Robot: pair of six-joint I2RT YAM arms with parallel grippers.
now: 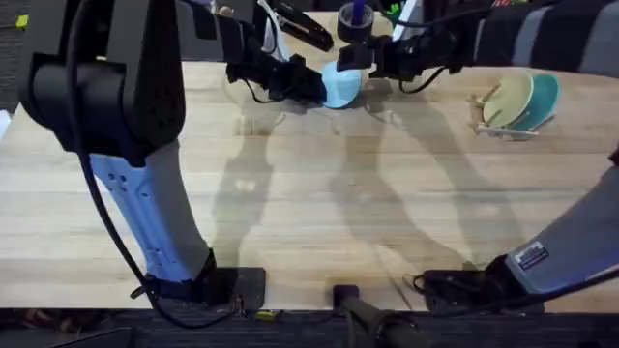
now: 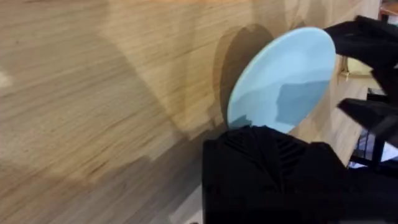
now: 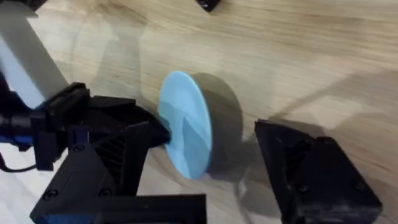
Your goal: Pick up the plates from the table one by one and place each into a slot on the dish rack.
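1. Looming dark and blurred in the upper left of the overhead view, the left arm's upper section (image 1: 106, 77) sits closest to the camera and hides part of the table (image 1: 319, 213) behind it.
2. Near the top centre of that view, the left gripper (image 1: 314, 85) and the right gripper (image 1: 372, 58) meet around the pale blue plate (image 1: 340, 85), which is held on edge above the wood.
3. Other things: a dark cup with a purple thing standing in it at the top centre, and the dish rack (image 1: 503, 121) at the upper right.
4. Count: three plates in all, one blue, plus one cream-yellow plate (image 1: 510, 99) and one teal plate (image 1: 542, 100) standing in the rack.
5. In the right wrist view the left gripper (image 3: 158, 134) pinches the blue plate's (image 3: 185, 134) rim.
6. The right gripper's fingers (image 3: 317, 174) stand apart, the plate between them, untouched.
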